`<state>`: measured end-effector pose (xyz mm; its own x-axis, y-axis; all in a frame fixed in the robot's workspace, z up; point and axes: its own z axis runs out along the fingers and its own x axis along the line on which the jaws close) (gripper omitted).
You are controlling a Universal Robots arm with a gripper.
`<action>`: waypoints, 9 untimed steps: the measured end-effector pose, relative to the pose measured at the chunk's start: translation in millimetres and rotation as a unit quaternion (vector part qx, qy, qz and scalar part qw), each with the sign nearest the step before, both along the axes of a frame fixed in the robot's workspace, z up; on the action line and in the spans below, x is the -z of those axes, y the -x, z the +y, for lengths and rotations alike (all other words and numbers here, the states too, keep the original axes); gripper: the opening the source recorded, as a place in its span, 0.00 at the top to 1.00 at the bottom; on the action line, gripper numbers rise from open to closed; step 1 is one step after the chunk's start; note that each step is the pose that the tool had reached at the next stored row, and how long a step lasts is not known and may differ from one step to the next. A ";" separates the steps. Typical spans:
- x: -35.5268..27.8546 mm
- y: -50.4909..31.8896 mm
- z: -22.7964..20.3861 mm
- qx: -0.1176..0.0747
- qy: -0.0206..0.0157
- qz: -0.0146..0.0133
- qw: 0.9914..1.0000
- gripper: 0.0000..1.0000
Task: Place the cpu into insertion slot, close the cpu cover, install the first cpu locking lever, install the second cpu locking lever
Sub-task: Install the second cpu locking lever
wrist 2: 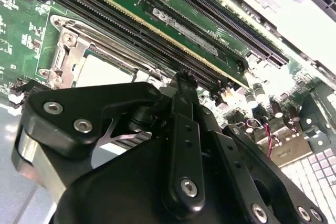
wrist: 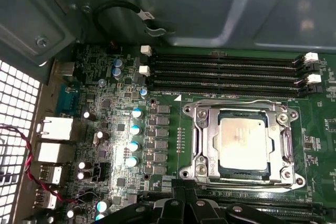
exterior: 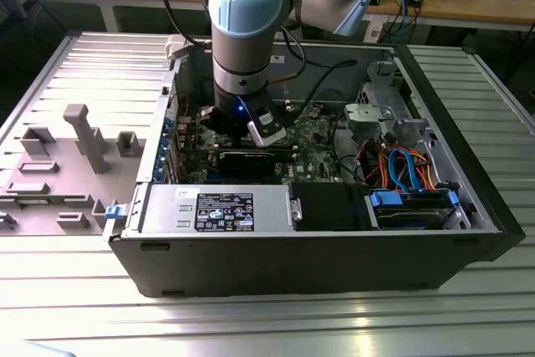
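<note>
In the first wrist view the cpu (wrist: 242, 139) lies flat in the insertion slot (wrist: 195, 141) on the green board, its silver top showing through the cut-out. The cpu cover (wrist: 207, 115) is down over it as a silver frame. A thin wire locking lever (wrist: 236, 103) lies along the frame's side nearest the memory slots. My gripper (wrist: 185, 199) is shut and empty, just off the socket's opposite edge. In the second wrist view the gripper (wrist 2: 182, 80) tips sit beside the cover (wrist 2: 67, 43) and cpu (wrist 2: 102, 69), over a memory slot.
The open computer case (exterior: 251, 248) lies on a slatted metal table, with my arm (exterior: 247, 31) reaching down into it. Long black memory slots (wrist: 226, 72) run beside the socket. Capacitors (wrist: 135, 129), rear ports (wrist: 55, 128) and a red-black wire (wrist: 26, 166) lie nearby. Drive cables (exterior: 401, 165) fill the exterior view's right.
</note>
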<state>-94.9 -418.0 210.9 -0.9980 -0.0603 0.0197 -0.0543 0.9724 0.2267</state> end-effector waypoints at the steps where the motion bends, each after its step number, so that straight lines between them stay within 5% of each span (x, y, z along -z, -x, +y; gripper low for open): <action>1: -4.9 0.1 0.5 0.000 0.001 0.000 1.000 0.89; 3: -15.7 0.0 2.9 0.002 0.004 0.000 1.000 0.89; 9: -17.1 -2.6 5.5 0.022 0.008 0.000 1.000 0.89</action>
